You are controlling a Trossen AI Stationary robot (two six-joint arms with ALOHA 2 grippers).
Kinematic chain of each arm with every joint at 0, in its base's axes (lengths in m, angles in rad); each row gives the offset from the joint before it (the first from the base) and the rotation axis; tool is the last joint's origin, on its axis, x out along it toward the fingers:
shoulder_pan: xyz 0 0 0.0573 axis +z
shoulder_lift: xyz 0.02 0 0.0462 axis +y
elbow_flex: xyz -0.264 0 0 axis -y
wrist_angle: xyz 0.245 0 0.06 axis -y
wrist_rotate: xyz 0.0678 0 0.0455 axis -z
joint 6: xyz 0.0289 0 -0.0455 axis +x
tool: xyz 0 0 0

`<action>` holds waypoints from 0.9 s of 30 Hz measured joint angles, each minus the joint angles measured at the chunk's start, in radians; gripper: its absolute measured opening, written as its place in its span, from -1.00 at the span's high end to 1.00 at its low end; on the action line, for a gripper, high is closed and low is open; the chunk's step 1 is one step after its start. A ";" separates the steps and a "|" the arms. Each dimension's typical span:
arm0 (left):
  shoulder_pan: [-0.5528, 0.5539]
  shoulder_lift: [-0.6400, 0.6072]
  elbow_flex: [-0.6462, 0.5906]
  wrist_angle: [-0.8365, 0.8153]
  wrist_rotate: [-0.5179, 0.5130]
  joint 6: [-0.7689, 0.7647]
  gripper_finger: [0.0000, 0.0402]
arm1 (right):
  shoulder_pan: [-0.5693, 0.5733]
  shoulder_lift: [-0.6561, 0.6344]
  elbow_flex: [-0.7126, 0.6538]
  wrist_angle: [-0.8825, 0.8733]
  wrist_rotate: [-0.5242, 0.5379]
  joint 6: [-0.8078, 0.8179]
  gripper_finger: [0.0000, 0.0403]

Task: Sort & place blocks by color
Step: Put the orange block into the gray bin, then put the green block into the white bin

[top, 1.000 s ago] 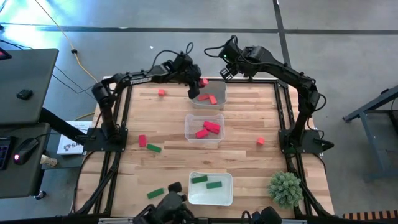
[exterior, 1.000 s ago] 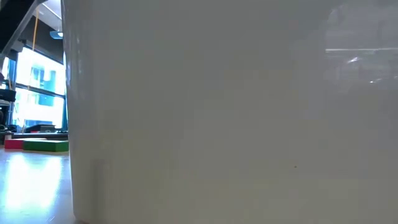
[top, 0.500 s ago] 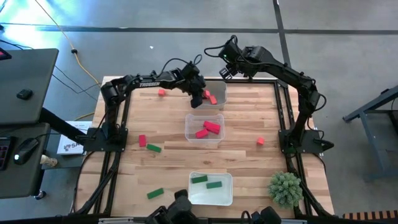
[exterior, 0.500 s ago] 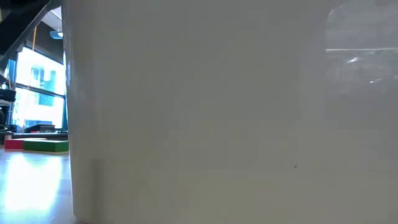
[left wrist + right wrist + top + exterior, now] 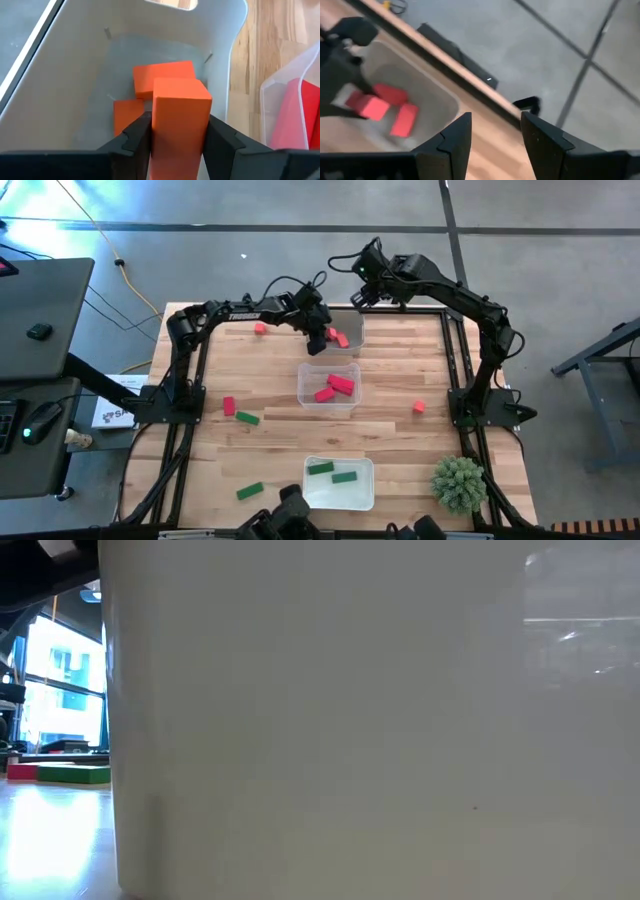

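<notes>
Green blocks come first, at the near edge: two lie in the near tray, one green bar lies loose beside it, another green bar farther up next to a red cube. Deep red pieces sit in the middle tray. An orange cube and another small cube wait on the wood. Over the far tray, the left gripper pinches an orange block above two others. The right gripper hovers empty beyond, fingers apart. Roughly half is sorted, I judge.
</notes>
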 joint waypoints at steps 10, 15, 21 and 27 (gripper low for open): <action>-0.001 0.000 0.000 -0.012 -0.051 0.009 0.15 | 0.014 0.000 0.000 -0.094 -0.120 0.077 0.20; -0.001 0.000 0.000 -0.013 -0.051 0.009 0.05 | 0.044 0.000 0.000 -0.197 -0.145 0.137 0.20; -0.001 -0.003 0.042 -0.043 -0.051 0.002 0.00 | 0.103 0.000 0.000 -0.296 -0.164 0.203 0.20; -0.001 -0.004 0.141 -0.136 -0.050 0.003 0.01 | 0.167 0.000 0.000 -0.318 -0.159 0.277 0.20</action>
